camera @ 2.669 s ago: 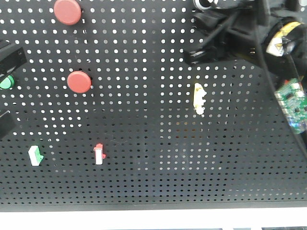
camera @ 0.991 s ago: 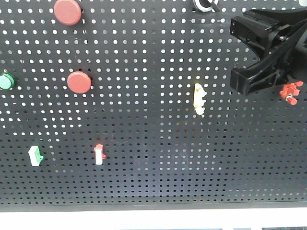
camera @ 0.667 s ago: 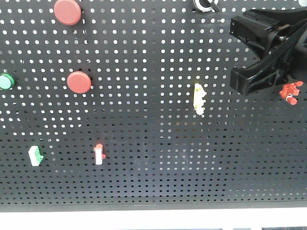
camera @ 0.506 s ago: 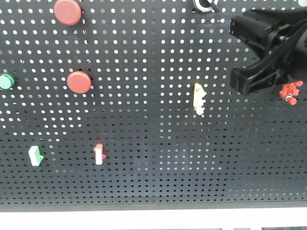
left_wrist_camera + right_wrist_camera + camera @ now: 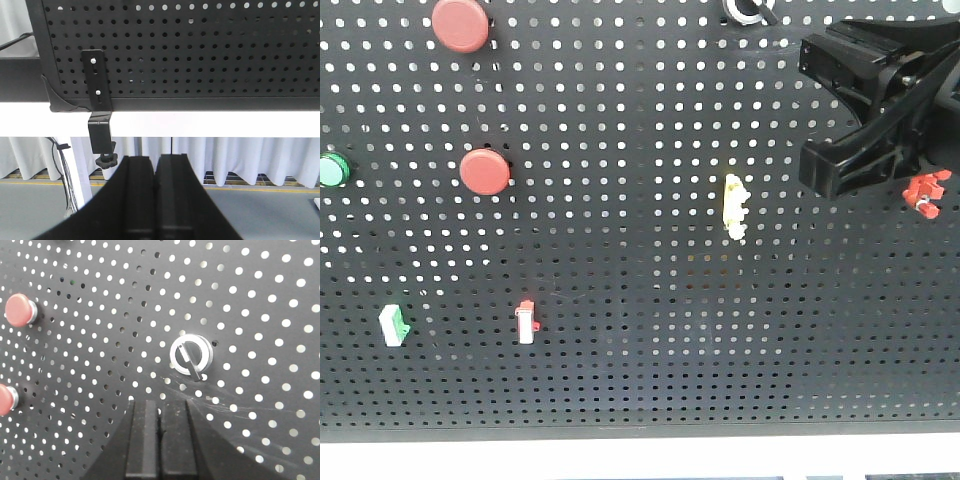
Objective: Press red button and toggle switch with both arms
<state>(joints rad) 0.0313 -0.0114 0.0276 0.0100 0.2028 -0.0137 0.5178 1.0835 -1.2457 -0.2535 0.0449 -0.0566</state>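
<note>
1. Right gripper [image 5: 160,440]: in the right wrist view the two fingers lie pressed together with no gap and nothing between them. It sits near the black pegboard [image 5: 260,300], just below a silver rotary selector switch [image 5: 190,356], and is not touching it.
2. The front view shows only part of the right arm in the foreground at the upper right, overlapping the view near a small red toggle switch [image 5: 924,190]. Whether it contacts that switch cannot be determined from this angle.
3. Left gripper [image 5: 156,195]: fingers fully together and empty. It hangs below the pegboard's lower edge [image 5: 200,102], pointing past a black mounting bracket [image 5: 98,100] towards white curtains [image 5: 240,160], well apart from every control.
4. Task targets: two red push buttons are mounted on the left part of the board, an upper red button [image 5: 461,24] and a lower red button [image 5: 485,172]. No arm is near either of them.
5. Other fittings: a green button [image 5: 332,170], a green-and-white rocker switch [image 5: 394,325], a red-and-white switch [image 5: 526,322] and a yellow switch [image 5: 735,205].
6. Progress estimate: neither contact is visible. The button press is likely already done, with the left arm since withdrawn from the board. The switch side appears near to completion, being already positioned in the switch area.
</note>
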